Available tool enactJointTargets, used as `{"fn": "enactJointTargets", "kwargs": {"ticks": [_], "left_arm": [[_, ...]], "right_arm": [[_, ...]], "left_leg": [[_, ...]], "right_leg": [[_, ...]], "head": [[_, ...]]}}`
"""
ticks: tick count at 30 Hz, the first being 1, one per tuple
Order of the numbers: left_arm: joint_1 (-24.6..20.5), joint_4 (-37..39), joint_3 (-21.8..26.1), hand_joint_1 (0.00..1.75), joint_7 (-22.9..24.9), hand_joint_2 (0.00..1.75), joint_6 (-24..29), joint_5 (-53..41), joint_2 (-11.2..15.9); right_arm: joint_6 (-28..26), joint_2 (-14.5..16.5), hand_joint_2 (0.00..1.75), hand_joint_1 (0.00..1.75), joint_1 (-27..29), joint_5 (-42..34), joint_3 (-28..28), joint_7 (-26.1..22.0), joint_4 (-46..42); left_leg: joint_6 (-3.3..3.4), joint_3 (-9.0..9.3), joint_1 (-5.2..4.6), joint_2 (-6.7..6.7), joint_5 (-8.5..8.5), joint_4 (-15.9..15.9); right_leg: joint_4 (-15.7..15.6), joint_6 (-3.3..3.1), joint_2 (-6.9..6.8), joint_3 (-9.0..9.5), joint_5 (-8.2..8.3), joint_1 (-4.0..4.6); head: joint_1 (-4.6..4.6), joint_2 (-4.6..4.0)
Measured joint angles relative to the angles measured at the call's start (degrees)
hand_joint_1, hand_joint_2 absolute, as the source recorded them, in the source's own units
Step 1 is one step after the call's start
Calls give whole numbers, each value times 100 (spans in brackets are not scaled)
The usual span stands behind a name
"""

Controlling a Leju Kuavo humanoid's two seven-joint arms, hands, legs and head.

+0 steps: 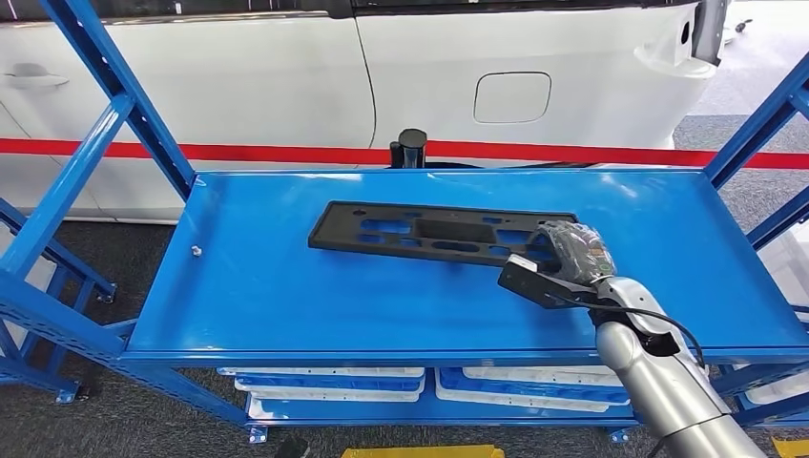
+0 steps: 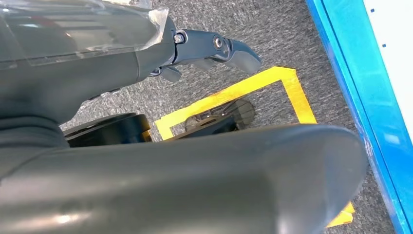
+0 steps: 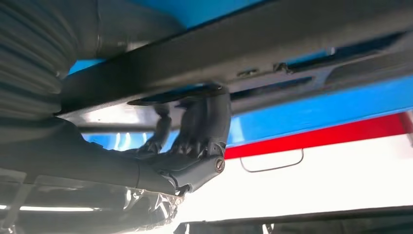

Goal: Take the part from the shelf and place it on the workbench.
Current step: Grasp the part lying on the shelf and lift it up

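Right hand at the near right end of the part above the shelf.

The part [image 1: 434,232], a long flat black plate with cut-outs, is held up off the blue shelf [image 1: 286,286] by the right hand. It is judged light and stiff, best taken at an end edge or a cut-out rim. The right hand [image 1: 570,256] is placed at its right end; in the right wrist view the fingers [image 3: 207,122] are curled at the part's edge, closed on it. The left hand [image 2: 146,97] hangs over the floor; its fingers are open.
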Motion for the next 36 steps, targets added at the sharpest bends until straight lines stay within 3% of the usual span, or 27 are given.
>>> {"fn": "enactJointTargets", "kwargs": {"ticks": [18,22,23,27,28,32,36], "left_arm": [[32,21,-101,0,-173,0,144,-46,38],[29,21,-111,0,-394,175,148,90,44],[22,14,-110,0,-441,175,128,128,44],[-33,-42,-107,0,-486,0,82,184,46],[-50,-56,-105,0,-486,0,52,198,47],[-103,-105,-93,0,-520,175,-96,224,61],[-167,-151,-91,0,-755,175,-132,121,85]], "right_arm": [[-219,-366,175,171,9,-251,26,-126,82],[-379,-418,175,171,-18,-498,58,-241,112],[-451,-429,175,173,-23,-560,66,-286,113],[-908,-444,175,175,-46,-831,22,-520,93],[-1036,-451,175,175,-51,-896,-16,-574,58],[-1458,-486,175,175,-61,-1046,-251,-737,-301],[-1829,-550,175,174,-33,-1164,-618,-945,-850]], "left_leg": [[1,10,-1,-5,1,2],[2,11,-1,-5,1,2],[2,11,-1,-4,1,2],[4,6,-3,-3,5,3],[6,4,-4,-3,8,3],[9,-3,-5,-3,11,5],[9,-18,-5,-4,11,4]], "right_leg": [[0,2,-3,15,2,-1],[0,3,-3,16,3,-1],[0,3,-3,15,3,-1],[0,5,-1,40,7,-1],[1,6,-1,50,8,-1],[2,9,-1,51,10,-1],[2,8,-2,36,9,-2]], "head": [[0,0],[0,0],[0,0],[-1,0],[-1,0],[-1,0],[-1,0]]}}
